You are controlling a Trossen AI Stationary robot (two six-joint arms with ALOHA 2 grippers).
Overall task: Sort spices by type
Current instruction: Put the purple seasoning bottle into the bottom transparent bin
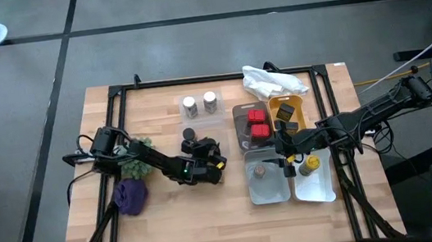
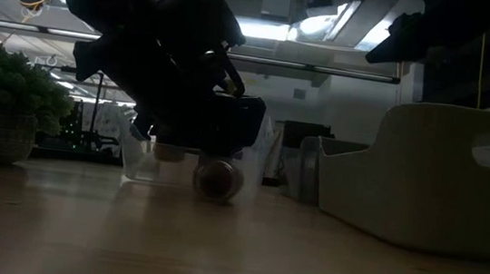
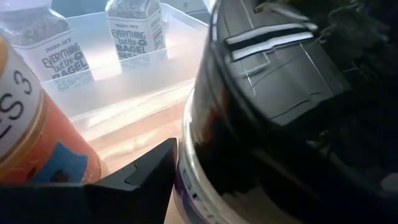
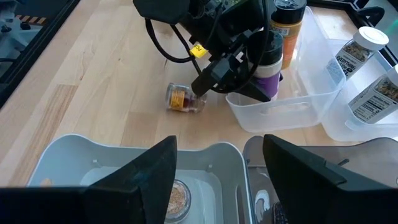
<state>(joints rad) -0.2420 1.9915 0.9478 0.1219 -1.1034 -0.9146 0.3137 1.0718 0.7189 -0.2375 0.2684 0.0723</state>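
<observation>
Left gripper [image 1: 204, 157] at table centre, fingers apart around a dark-capped purple-labelled jar [image 4: 267, 65], grip unclear | small jar [image 4: 185, 99] lying on its side nearby | right gripper [image 1: 286, 155] over grey bin [image 1: 267, 187], fingers apart, empty | two bagel-seasoning jars [image 1: 200, 103] in clear tray [image 1: 201, 116]

Surface: light wooden table [image 1: 171, 226] | Rear centre: clear bin [image 1: 201, 116] | Middle: small jar on its side [image 4: 182, 99]; two upright jars [image 4: 277, 43] | Left: purple cloth lump [image 1: 131, 196]; green plant [image 1: 136, 165] | Right: white bag [image 1: 274, 81]; dark tray with red blocks [image 1: 243, 126]; yellow tray [image 1: 297, 111]; grey tray [image 1: 266, 189]; white tray [image 1: 315, 189]
</observation>
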